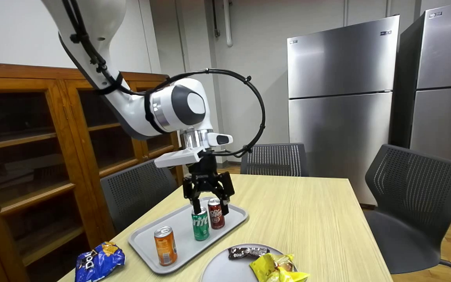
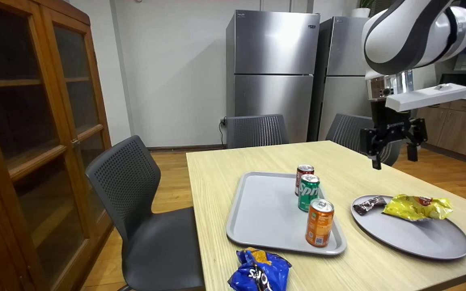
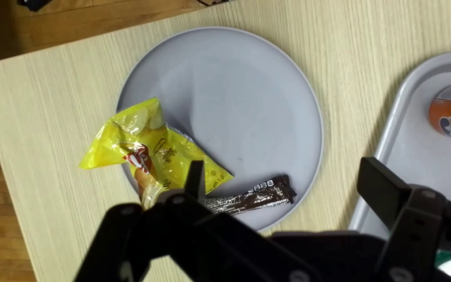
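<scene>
gripper (image 3: 283, 176) hangs spread; plate (image 3: 245, 98) below holds yellow bag (image 3: 170, 158), brown packet (image 3: 256, 197).

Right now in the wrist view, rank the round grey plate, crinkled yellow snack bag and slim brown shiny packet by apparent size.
1. Round grey plate
2. Yellow snack bag
3. Brown shiny packet
The black gripper partly covers all three, so this ranks visible area.
</scene>
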You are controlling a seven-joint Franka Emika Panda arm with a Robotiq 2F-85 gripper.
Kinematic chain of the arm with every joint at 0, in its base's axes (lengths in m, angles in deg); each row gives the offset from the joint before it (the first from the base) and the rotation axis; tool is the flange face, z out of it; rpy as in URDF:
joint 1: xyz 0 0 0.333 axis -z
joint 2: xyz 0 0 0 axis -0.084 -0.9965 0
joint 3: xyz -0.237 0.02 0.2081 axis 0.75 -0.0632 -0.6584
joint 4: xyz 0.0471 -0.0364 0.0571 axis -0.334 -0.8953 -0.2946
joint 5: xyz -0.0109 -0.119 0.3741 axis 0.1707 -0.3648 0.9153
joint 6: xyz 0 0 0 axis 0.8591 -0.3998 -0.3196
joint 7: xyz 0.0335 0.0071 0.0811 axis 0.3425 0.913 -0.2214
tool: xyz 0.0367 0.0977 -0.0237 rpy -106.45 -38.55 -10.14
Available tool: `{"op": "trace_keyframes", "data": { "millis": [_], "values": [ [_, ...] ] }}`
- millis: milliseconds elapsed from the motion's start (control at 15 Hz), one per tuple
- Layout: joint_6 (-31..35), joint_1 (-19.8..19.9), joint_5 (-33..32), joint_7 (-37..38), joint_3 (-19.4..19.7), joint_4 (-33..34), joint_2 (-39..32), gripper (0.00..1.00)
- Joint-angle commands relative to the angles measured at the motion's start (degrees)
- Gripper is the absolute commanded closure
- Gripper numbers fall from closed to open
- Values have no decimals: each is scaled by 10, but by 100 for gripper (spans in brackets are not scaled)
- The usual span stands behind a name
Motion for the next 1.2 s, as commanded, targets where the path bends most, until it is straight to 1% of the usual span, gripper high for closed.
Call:
{"op": "trace_keyframes", "data": {
  "millis": [0, 600, 933, 1133],
  "values": [
    [-1, 4, 0, -1, -3, 2, -1, 0],
    [-1, 4, 0, -1, -3, 3, -2, 0],
    [23, 16, -28, -29, 12, 13, -4, 0],
    [48, 28, -42, -74, 24, 18, -11, 0]
  ]
}}
